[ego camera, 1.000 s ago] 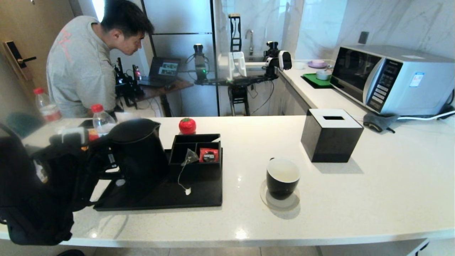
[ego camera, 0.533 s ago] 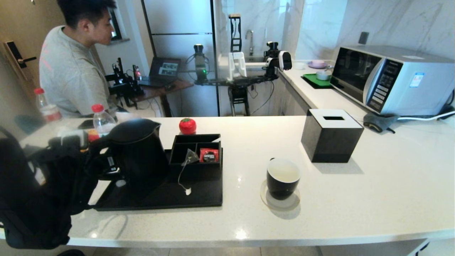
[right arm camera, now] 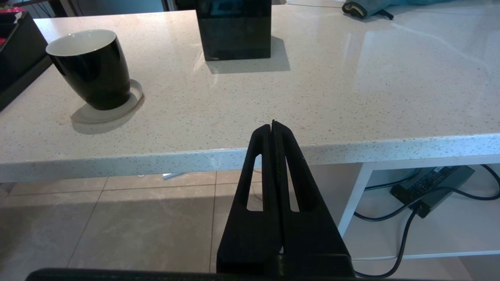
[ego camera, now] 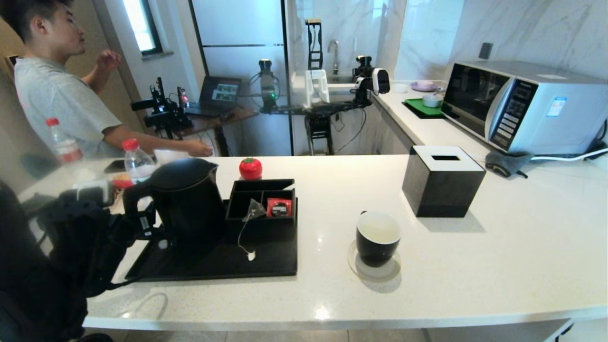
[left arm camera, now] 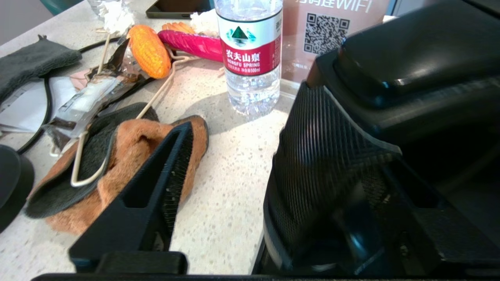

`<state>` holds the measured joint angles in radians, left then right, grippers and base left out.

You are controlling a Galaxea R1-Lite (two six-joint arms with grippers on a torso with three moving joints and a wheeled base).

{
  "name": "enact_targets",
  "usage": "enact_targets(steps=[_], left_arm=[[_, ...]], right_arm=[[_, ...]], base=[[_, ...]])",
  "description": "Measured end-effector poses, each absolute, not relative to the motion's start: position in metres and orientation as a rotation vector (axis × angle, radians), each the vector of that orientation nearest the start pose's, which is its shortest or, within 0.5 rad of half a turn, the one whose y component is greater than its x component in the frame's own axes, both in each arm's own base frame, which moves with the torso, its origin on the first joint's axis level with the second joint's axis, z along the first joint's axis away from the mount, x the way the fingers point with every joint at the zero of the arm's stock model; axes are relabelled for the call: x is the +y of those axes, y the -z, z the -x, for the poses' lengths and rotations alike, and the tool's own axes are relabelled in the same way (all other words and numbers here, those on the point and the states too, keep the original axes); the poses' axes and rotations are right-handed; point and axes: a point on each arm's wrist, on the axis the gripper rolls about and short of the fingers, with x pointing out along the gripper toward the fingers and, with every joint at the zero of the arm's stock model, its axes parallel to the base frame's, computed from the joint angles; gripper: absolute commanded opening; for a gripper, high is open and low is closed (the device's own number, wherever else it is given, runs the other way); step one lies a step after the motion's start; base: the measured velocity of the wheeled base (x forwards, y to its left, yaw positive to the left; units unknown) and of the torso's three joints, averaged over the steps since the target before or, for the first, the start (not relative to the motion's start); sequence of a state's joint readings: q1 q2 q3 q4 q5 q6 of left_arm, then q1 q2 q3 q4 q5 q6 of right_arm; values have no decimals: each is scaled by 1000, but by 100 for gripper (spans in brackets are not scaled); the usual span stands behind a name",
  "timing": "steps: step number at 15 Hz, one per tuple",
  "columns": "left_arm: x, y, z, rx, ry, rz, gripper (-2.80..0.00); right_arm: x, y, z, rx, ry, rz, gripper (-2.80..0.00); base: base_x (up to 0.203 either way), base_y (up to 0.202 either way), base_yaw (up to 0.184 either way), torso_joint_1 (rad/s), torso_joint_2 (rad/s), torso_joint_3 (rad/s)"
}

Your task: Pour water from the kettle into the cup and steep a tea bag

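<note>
The black kettle [ego camera: 190, 204] stands upright on the left of a black tray [ego camera: 270, 268]. My left gripper [ego camera: 142, 222] is open at its loop handle [left arm camera: 324, 156]. The handle sits between the jaws against one finger, with a wide gap to the other finger [left arm camera: 156, 187]. The tea bag [ego camera: 255, 209] leans in a compartment of the black box on the tray, and its string hangs down to a white tag [ego camera: 250, 255]. The cup [ego camera: 378, 235] stands on a round coaster to the right of the tray. My right gripper [right arm camera: 273, 124] is shut and empty, in front of the counter's front edge.
A red sachet [ego camera: 279, 207] lies beside the tea bag. A black tissue box [ego camera: 441, 183] stands behind the cup and a microwave [ego camera: 522, 104] at the back right. A water bottle [left arm camera: 250, 58] and a brown cloth [left arm camera: 117, 156] lie left of the kettle. A person [ego camera: 57, 104] stands behind the counter.
My left gripper has opened wider at the kettle's handle. The person behind the counter has stepped to the left. Kettle, cup and tea bag have stayed put.
</note>
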<state>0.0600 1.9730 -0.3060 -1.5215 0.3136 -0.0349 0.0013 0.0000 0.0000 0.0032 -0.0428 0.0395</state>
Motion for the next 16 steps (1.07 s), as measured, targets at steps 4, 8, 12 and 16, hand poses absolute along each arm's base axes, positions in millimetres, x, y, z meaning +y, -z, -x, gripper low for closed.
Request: enact_targets(steps=[4, 8, 12, 16], left_arm=[[20, -86, -258, 142, -366, 15, 0], [11, -91, -229, 162, -336, 8, 0], [-1, -97, -197, 165, -287, -2, 0], [-6, -110, -184, 101, -257, -6, -280]], right_arm=[[-1, -75, 23, 2, 42, -40, -280], [-1, -75, 23, 2, 42, -40, -280], [-1, -75, 23, 2, 42, -39, -280], [-1, -75, 23, 2, 42, -40, -280]], base=[[0, 0, 0, 0, 0, 0], [0, 0, 0, 0, 0, 0], [0, 0, 0, 0, 0, 0], [0, 0, 0, 0, 0, 0]])
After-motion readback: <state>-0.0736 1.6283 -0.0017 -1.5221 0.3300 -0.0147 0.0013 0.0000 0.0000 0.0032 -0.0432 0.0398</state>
